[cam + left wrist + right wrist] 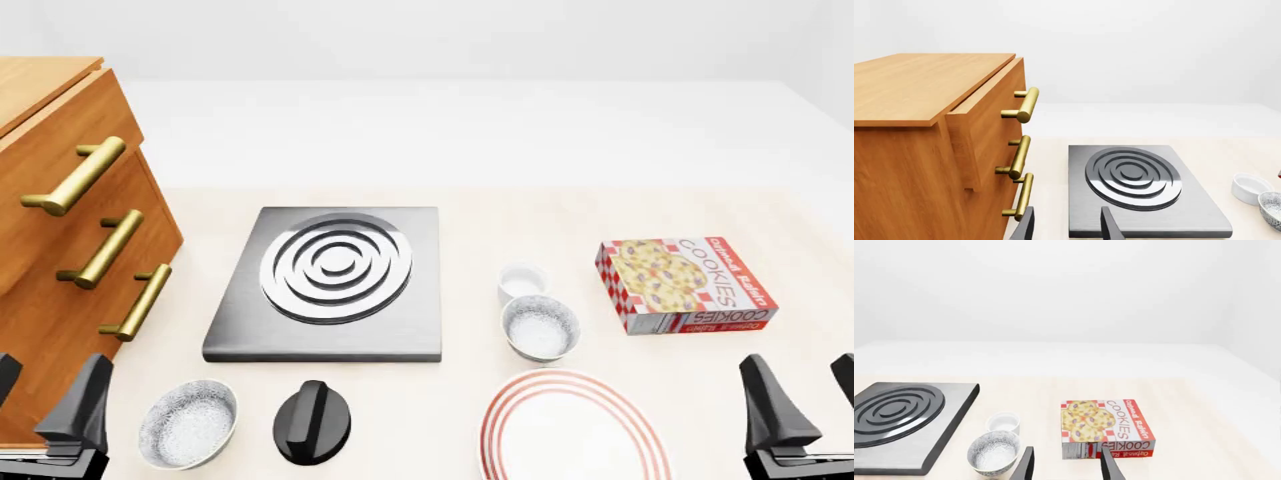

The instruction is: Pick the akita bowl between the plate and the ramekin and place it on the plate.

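The akita bowl [541, 327] is seen standing upright on the worktop [534, 215], a little to the right of the middle in the front view. It is placed between two dishes: the ramekin [522, 281] is found just beside it at 12 o'clock, and the plate [574, 428] is found just beside it at 6 o'clock, with its near edge cut off by the picture. Nothing is seen inside the akita bowl, and nothing is touching it. A cookie box [686, 285] is laid flat at 3 o'clock from the akita bowl. A grey stove plate [330, 285] with round rings is set at 9 o'clock from it. At 8 o'clock from the akita bowl, a black knob [312, 421] is seen, and a second speckled bowl [188, 423] is seen just past the knob. A wooden drawer chest [60, 240] with gold handles is placed at the far left. The left tool [47, 405] is kept low at the near left corner, close beside the second speckled bowl. Its two fingers are spread apart and nothing is held between them. The right tool [801, 400] is kept low at the near right corner, at 4 o'clock from the akita bowl. Its fingers are also spread apart, and nothing is held there either.
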`<action>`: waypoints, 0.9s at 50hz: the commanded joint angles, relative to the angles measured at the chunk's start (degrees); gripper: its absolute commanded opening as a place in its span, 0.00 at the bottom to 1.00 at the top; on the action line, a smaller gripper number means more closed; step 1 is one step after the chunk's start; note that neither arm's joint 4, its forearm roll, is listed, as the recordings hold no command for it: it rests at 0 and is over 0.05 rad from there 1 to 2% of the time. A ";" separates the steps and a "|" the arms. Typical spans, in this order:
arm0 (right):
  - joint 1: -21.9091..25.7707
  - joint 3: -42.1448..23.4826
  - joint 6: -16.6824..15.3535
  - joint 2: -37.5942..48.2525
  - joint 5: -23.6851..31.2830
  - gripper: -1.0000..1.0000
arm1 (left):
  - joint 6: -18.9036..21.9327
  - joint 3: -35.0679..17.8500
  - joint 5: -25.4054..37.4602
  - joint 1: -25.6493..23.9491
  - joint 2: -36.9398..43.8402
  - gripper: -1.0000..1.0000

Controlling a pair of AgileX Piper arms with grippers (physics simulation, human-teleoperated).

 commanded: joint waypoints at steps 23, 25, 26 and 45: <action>4.48 -18.96 -4.31 -0.06 14.16 1.00 | 0.00 0.00 0.00 0.00 0.00 1.00; 4.52 -20.43 -3.81 -0.11 15.70 1.00 | 0.00 0.00 0.00 0.00 0.00 1.00; 4.21 -22.71 -3.62 0.26 17.49 1.00 | 0.00 0.00 0.00 0.00 0.00 1.00; 3.70 -53.43 -8.78 21.63 31.59 1.00 | 0.00 0.00 0.00 0.00 0.00 1.00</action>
